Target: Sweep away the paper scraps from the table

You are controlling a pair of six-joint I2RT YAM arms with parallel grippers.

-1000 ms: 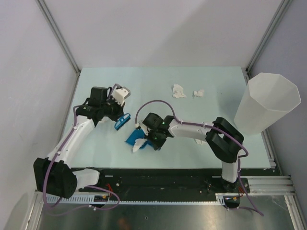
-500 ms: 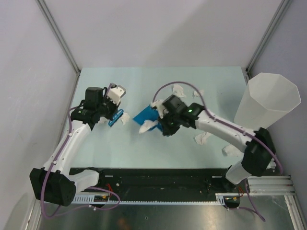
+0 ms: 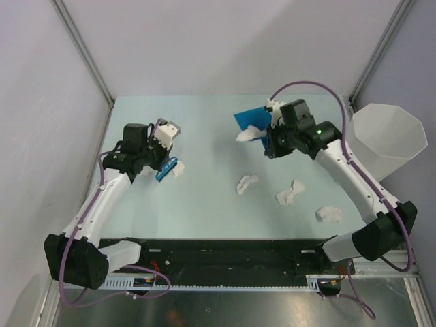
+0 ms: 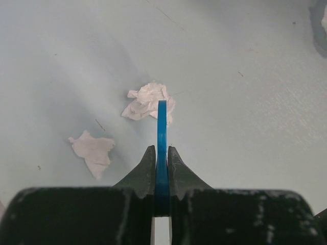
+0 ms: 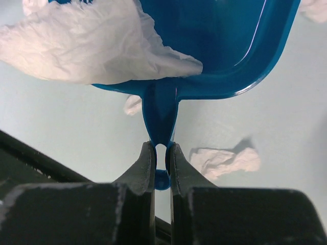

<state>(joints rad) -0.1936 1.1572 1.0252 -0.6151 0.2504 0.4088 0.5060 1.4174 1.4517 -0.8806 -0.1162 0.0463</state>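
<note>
One wad (image 5: 92, 46) now rides in the blue dustpan (image 5: 230, 51), which the right gripper (image 5: 161, 153), clenched on its handle, has carried from near centre towards the back, still well short of the white bin (image 3: 385, 139); tipping it in looks like the next step. Three paper scraps (image 3: 290, 193) lie uncovered on the table (image 3: 204, 122). The left gripper (image 4: 162, 158), hardly moved, pinches a blue sweeper (image 4: 162, 127) beside another scrap (image 4: 148, 104)

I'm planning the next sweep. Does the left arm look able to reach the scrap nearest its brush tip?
Likely yes: the left gripper, shut on the blue brush, has that scrap right at the brush tip, nothing between.
</note>
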